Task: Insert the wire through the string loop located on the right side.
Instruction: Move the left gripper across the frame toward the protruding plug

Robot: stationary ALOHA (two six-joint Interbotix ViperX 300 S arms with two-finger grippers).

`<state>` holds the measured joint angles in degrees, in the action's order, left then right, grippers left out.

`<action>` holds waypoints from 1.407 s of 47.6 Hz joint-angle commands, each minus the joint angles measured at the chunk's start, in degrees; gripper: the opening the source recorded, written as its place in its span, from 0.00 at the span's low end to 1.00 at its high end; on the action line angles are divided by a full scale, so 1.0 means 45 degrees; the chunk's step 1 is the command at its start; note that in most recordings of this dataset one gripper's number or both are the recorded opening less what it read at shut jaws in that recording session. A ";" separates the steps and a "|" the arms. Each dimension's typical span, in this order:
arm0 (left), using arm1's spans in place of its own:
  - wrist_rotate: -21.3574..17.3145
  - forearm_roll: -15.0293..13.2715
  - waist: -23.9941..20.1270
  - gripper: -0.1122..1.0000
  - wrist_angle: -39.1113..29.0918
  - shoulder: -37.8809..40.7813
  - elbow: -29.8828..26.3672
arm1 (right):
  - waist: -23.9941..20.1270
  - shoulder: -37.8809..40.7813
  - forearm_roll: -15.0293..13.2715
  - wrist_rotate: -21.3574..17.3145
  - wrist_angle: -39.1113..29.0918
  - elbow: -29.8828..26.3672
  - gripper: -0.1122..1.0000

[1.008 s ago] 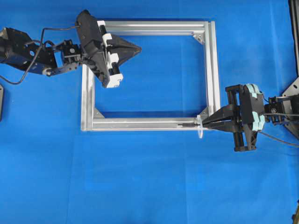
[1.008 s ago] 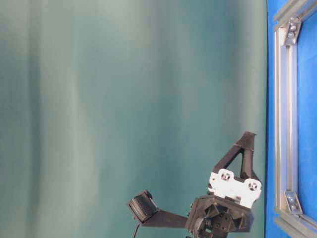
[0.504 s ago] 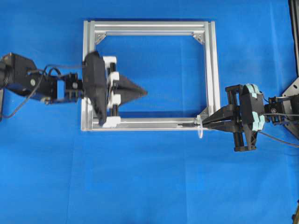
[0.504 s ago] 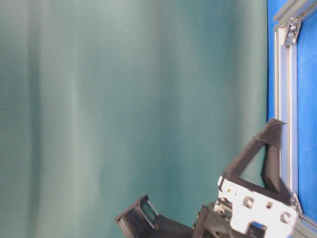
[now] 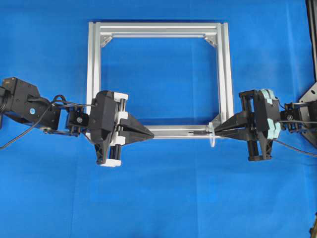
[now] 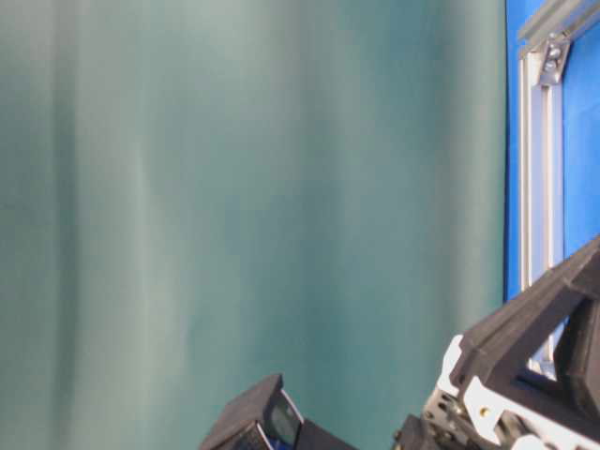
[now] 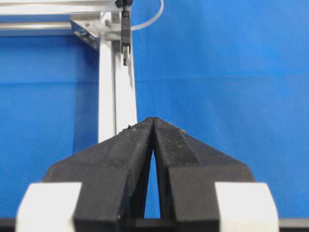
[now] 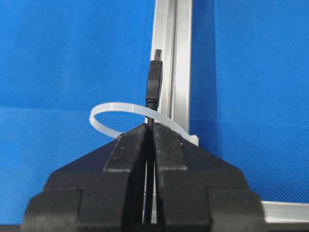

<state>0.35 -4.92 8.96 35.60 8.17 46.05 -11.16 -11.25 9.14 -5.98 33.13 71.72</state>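
The right fingers [image 8: 149, 133] are closed on the wire [image 8: 153, 87], pinching it just behind its thicker dark plug. In the right wrist view the plug stands past the fingertips and through the loop [image 8: 118, 113], a whitish translucent band that arcs out to one side of the wire and is fixed to the frame [image 8: 174, 58]. The plug's tip lies along the frame's rail, close over it; whether it touches cannot be told.

From overhead, the right fingers [image 5: 220, 130] point toward the left edge of the desk [image 5: 158, 198], their tips at the frame's front right corner. The loop [image 5: 212, 140] hangs at that corner, and the wire [image 5: 198, 133] lies along the front rail just beyond it.

The left fingers [image 7: 153, 123] are closed with nothing between them, the tips pressed together. They sit over the front rail near its middle, pointing along the rail toward the wire's plug, well apart from it. Overhead, the left fingers [image 5: 148, 134] face the right ones along the front rail.

The frame [image 5: 158, 29] is a silver rectangle lying flat on the blue desk, toward its back edge. The table-level view shows part of the left arm's black and white body, blurred and close.
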 commanded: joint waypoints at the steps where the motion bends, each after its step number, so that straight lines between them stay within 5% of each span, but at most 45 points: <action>1: 0.0000 0.0020 -0.0020 0.10 -0.0293 -0.0098 -0.0527 | 0.0020 -0.0078 -0.0039 0.0020 0.0059 -0.0195 0.07; 33: 0.0000 0.0020 -0.0820 0.10 -0.2578 0.2188 -0.5352 | 0.0020 -0.0078 -0.0020 0.0020 0.0039 -0.0215 0.07; 49: 0.0020 0.0020 -0.0820 0.11 -0.2871 0.2324 -0.5527 | 0.0039 -0.0059 -0.0020 0.0020 0.0039 -0.0195 0.07; 54: 0.0020 0.0020 -0.0801 0.27 -0.2891 0.2383 -0.5645 | 0.0039 -0.0078 -0.0020 0.0020 0.0039 -0.0195 0.07; 63: 0.0020 0.0020 -0.0723 0.77 -0.2949 0.2598 -0.5977 | 0.0039 -0.0078 -0.0020 0.0020 0.0039 -0.0215 0.07; 67: 0.0020 0.0020 -0.0723 0.91 -0.2969 0.2695 -0.6074 | 0.0039 -0.0078 -0.0020 0.0020 0.0039 -0.0215 0.07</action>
<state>0.35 -4.92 5.54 22.06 21.09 20.39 -11.07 -11.25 9.05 -5.98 33.05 71.72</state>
